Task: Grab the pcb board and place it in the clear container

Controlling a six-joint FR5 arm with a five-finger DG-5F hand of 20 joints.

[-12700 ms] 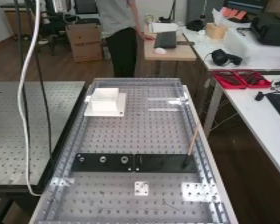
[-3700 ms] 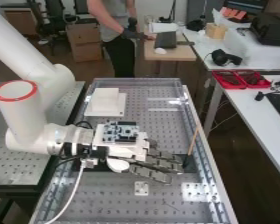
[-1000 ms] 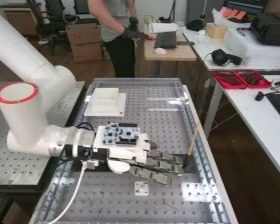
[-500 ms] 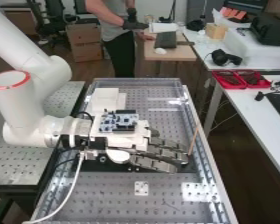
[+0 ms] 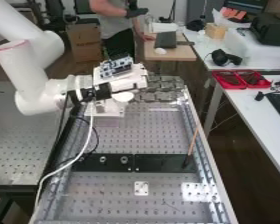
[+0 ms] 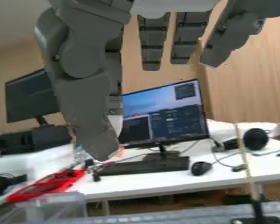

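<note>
In the high view the hand (image 5: 160,89) is over the bench's far end, its straight fingers pointing right, with nothing held. A blue circuit board (image 5: 116,66) rides on the white housing behind the fingers. Under the housing, part of a white base plate (image 5: 109,111) shows; the arm and hand cover most of what stands on it. In the wrist view the hand (image 6: 91,100) has its thumb and fingers stretched out and apart. Low in that view is a clear, box-like container (image 6: 54,207); its contents cannot be made out.
Black plates (image 5: 165,163) with round metal fittings cross the perforated bench (image 5: 111,200). A thin wooden stick (image 5: 193,141) rises from a black holder near the right rail. Red trays (image 5: 240,79) sit on the side table. A white cable hangs from the arm over the bench's left side.
The hand has moved from over the black plates to the bench's far end and looks raised. The black plates are uncovered, while the white block is now mostly hidden. The fingers stay straight.
</note>
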